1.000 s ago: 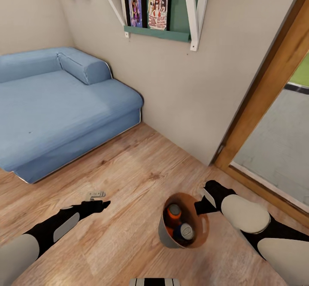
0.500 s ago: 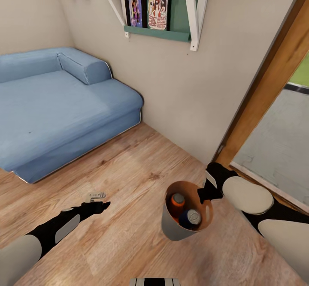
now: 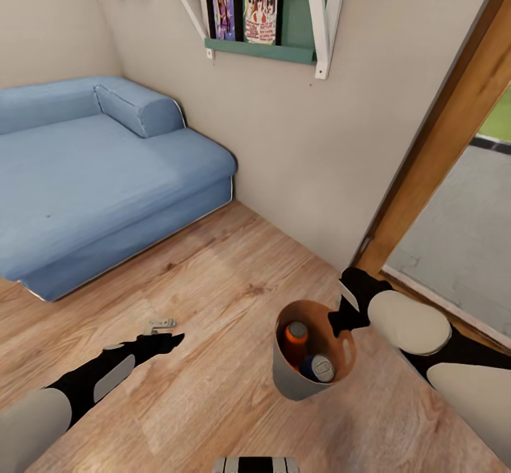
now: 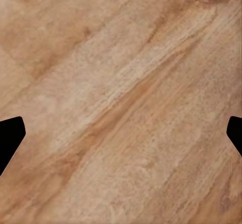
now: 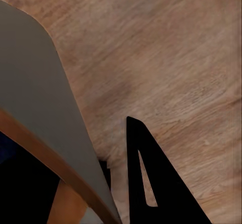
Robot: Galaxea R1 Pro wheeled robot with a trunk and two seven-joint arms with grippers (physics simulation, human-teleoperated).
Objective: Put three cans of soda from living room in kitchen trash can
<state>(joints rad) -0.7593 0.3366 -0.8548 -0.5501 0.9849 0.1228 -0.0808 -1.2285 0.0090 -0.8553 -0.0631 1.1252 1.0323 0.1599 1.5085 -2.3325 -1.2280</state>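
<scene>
Head view, lower right: my right fingers (image 3: 339, 320) pinch the bin (image 3: 287, 381) rim – carrying cans (image 3: 296, 338); left fingers (image 3: 157, 343) spread, idle.

Wood-plank floor (image 3: 213, 260), plain beige wall (image 3: 298, 147) — blue sofa (image 3: 92, 175) in corner; teal shelf (image 3: 259, 51) holding what appear posters; wood-framed door (image 3: 433, 154).

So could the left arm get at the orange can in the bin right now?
Probably yes: the left end effector is open and empty, the tash can is open-topped, and bare floor lies between them; the orange can shows inside.
</scene>
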